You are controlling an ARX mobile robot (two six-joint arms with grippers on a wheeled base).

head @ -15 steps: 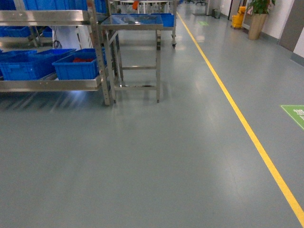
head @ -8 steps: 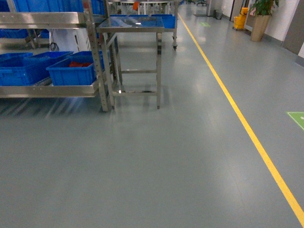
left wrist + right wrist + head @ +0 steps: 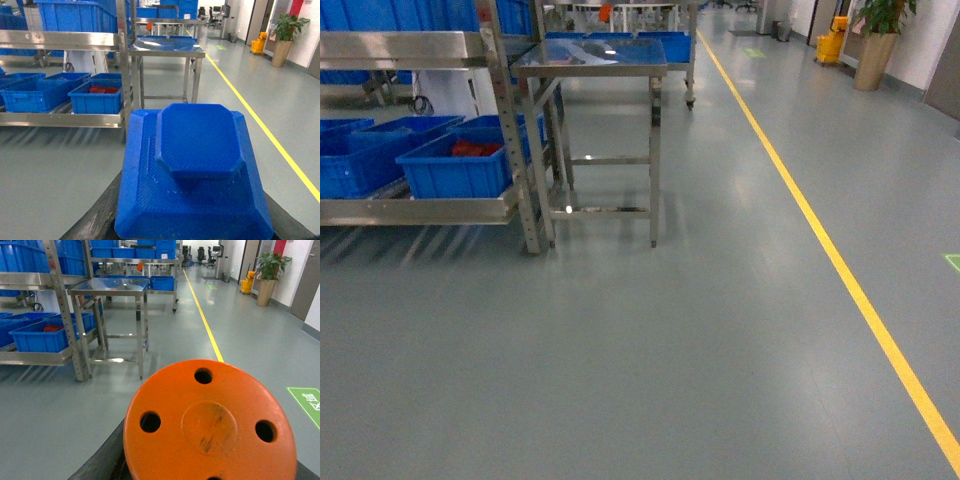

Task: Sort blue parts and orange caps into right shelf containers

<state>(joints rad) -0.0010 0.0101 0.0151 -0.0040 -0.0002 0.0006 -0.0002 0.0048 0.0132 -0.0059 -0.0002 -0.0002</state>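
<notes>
Grey floor (image 3: 700,330) with a yellow line (image 3: 840,270) fills the head view. At left a steel shelf (image 3: 420,210) carries blue containers (image 3: 455,170), beside a steel bench (image 3: 590,60). A blue part (image 3: 195,170) fills the left wrist view, an orange cap (image 3: 210,422) the right; both seem carried, and both tools' dark fingers show.

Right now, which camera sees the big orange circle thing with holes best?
The right wrist view. The orange cap fills its lower half, close up, with its holes showing. The head view and the left wrist view show none of it; the left wrist view has a blue part instead.
</notes>
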